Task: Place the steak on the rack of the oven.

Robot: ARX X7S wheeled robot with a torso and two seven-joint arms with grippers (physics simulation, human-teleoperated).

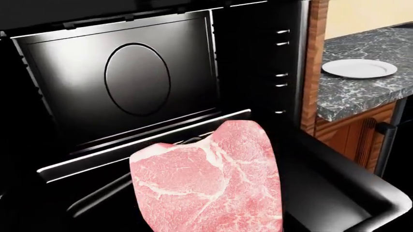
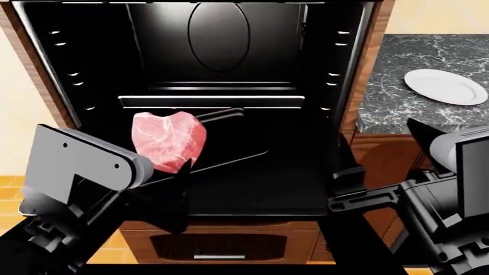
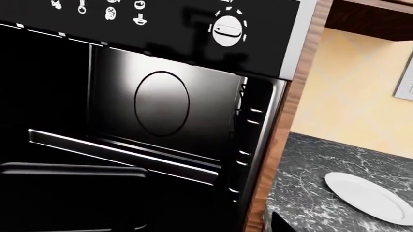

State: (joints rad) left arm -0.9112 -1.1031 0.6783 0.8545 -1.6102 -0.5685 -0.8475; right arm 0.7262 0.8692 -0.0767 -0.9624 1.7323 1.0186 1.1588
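Fingers (image 2: 221, 117) of the left gripper (image 2: 205, 139), two long black ones, clamp the single steak (image 2: 168, 141) between them, one tip showing at the meat's lower right edge in the head view. That gripper is closed on the slab and holds it tilted over the black rack tray that sticks out of the oven. In the left wrist view the steak (image 1: 210, 181) fills the lower middle, its far tip reaching toward the rack (image 1: 142, 145) edge without lying on it.

The meat is pink-red with pale marbling running through it, roughly heart-shaped, with a notch at the top in the head view.

The right gripper shows in the head view as grey and black housing at the lower right; its black fingers are spread wide apart, so it is open. It holds nothing that can be seen.

One oven (image 2: 221, 51) stands open, black inside, with an oval panel on the back wall and ribbed rails on both sides, framed in brown wood. One rack spans its width. To the right, one white plate (image 2: 445, 86) sits bare on a dark marbled counter (image 2: 382, 109). The right wrist view shows a control knob (image 3: 227, 31) above the cavity.
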